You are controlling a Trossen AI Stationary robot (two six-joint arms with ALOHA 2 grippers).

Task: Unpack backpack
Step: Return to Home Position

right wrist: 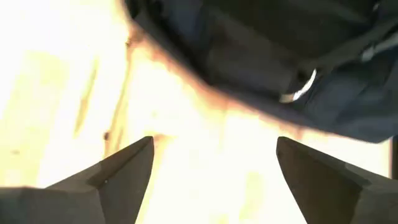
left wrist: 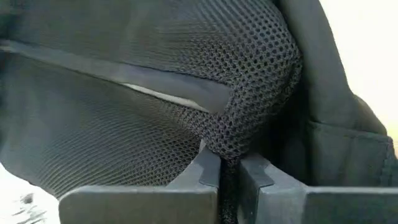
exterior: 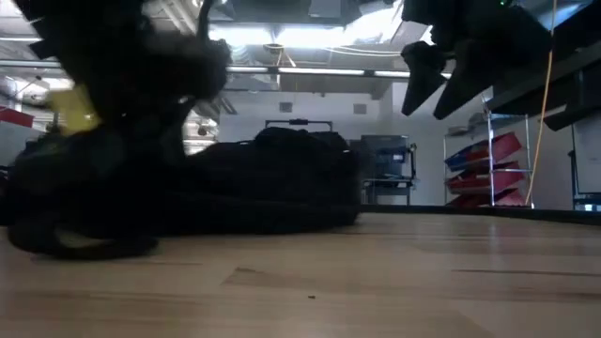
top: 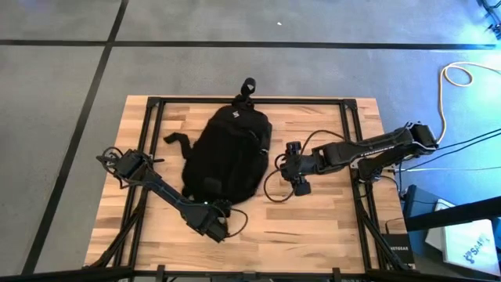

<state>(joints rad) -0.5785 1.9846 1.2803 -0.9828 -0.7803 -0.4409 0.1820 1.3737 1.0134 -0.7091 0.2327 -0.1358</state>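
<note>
Black soft fabric backpack (top: 227, 153) would drag unless the left gripper (left wrist: 229, 169), clenched on its near-edge mesh, lets go first; right gripper (right wrist: 214, 148) hangs spread.

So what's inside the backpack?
Nothing inside shows: the backpack lies on the table showing only black fabric and mesh. The left gripper has its jaws shut on that mesh; the right gripper hangs open beside it.

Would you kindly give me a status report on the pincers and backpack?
Left pincer shut on backpack mesh. Right pincer open, empty, beside it. Backpack lying flat on table. No obstruction seen.
</note>
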